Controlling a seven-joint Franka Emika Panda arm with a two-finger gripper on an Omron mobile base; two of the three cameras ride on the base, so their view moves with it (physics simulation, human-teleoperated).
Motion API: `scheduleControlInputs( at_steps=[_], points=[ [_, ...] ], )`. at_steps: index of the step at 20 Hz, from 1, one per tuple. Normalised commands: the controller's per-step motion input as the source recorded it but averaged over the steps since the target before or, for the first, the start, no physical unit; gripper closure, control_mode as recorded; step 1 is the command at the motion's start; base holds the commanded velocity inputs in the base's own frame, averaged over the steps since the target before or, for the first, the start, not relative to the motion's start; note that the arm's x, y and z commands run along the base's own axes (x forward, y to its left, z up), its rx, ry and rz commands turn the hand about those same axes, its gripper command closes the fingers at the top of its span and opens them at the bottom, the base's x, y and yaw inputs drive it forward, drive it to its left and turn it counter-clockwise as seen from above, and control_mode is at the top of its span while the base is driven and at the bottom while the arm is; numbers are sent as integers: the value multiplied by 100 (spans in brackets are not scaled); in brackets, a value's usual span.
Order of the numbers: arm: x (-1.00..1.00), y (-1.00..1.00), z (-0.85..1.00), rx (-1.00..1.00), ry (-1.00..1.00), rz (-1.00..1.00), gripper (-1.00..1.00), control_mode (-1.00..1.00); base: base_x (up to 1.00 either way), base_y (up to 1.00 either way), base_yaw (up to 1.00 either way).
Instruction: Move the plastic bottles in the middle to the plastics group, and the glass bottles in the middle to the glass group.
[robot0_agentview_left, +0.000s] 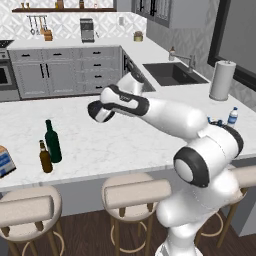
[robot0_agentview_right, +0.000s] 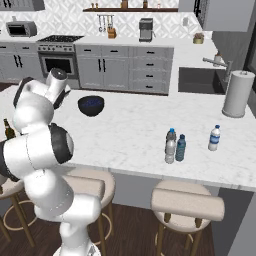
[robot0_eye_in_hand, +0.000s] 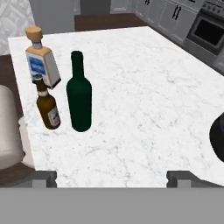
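The green wine bottle (robot0_eye_in_hand: 79, 96) stands upright just beside the brown beer bottle (robot0_eye_in_hand: 47, 106) near the desk (robot0_eye_in_hand: 144, 96) edge, seemingly already grouped as glass. The pincer (robot0_eye_in_hand: 111, 177) hangs apart, jaws wide, holding nothing. Three plastic bottles (robot0_agentview_right: 175, 146) stand together, apart from the blue-labelled one (robot0_agentview_right: 214, 138).

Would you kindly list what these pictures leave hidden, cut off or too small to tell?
- Left base view: the arm covers all but bits of the tops of the three grouped plastic bottles.
- Right base view: the arm hides the brown beer bottle below its neck.
- Hand view: the right edge cuts a dark round object; the beer bottle's label is too small to read.
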Motion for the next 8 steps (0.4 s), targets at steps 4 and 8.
scheduleControlInputs(
  at_steps=[4,8],
  points=[
    [-34,-56,9,0,2,-18,-100,-100,0,0,0],
    [-44,-46,6,0,0,-20,-100,-100,0,0,0]
  ],
)
